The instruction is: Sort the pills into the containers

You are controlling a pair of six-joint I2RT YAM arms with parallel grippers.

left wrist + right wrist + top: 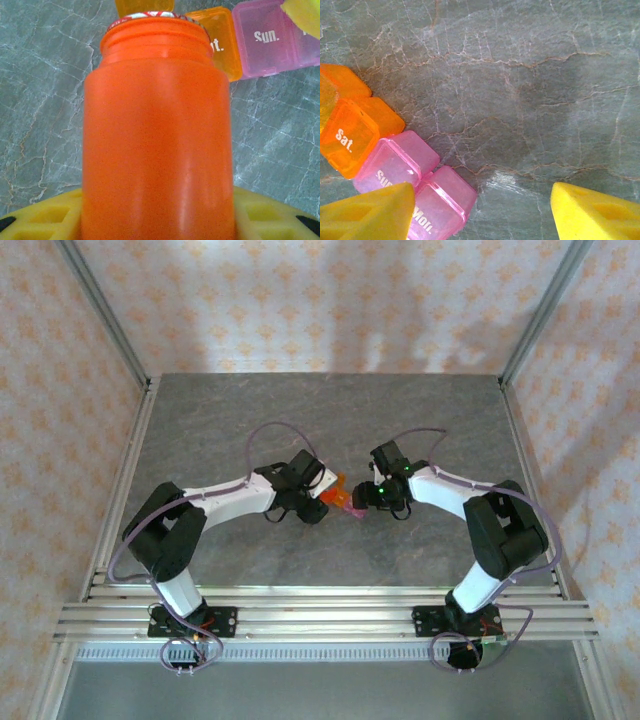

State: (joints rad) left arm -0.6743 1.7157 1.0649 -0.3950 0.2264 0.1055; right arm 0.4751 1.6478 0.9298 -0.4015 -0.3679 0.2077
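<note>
left jaws pinch bottle [157,140]; right jaws spread, containers [395,162] just beside one finger [370,212].

Glossy plastic bottle [157,150], translucent plastic containers [400,160], seemingly marbled matt table [530,75]

Grey marbled table [250,420], orange Sat. container [347,142] on it, touching pink Sun. container [395,165], pink Mon. container [445,200] adj.

Overhead I get bright, even light; faint soft shadows lie on the back wall [380,335]. On my left wrist feed the bottle [157,150] is close and blurred, with a pale sheen. On the right, a white glare marks the table [530,90]; lettering on the containers [350,140] reads clearly.
</note>
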